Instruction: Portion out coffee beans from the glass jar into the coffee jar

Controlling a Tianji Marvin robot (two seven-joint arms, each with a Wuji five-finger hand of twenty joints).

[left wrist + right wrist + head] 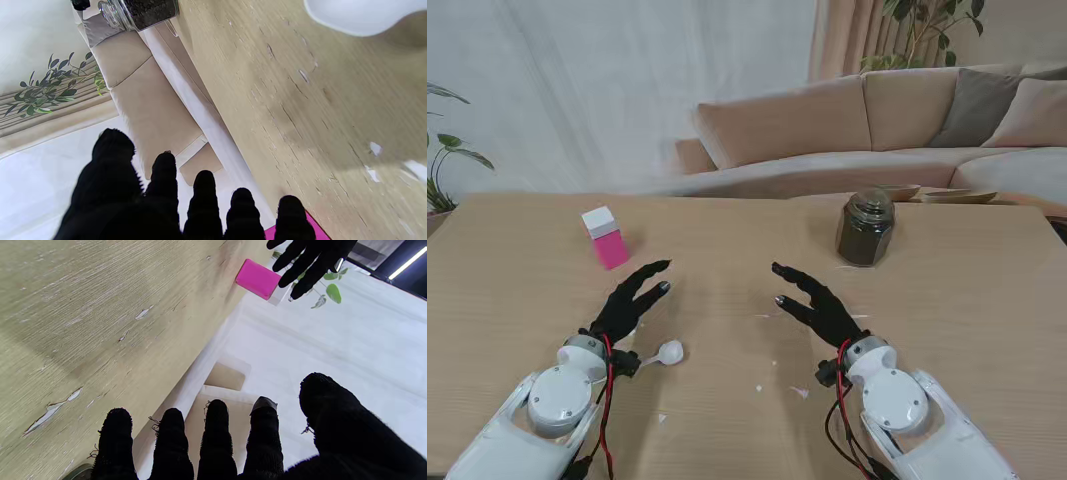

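Observation:
A glass jar (865, 230) full of dark coffee beans, lid on, stands upright at the far right of the wooden table (727, 250); the left wrist view also catches the jar (143, 10). A pink and white box (605, 238) lies at the far left, and the right wrist view shows this box (258, 279) too. Beside my left wrist lies a white spoon (665, 353). My left hand (632, 300) hovers open, fingers spread, between spoon and box. My right hand (817, 300) is open as well, nearer to me than the jar and apart from it. Neither hand holds anything.
Small white flecks (799, 392) dot the table between my arms. A beige sofa (847, 130) runs behind the table's far edge, with shallow dishes (952, 195) just past the jar. A plant (442, 160) stands at the far left.

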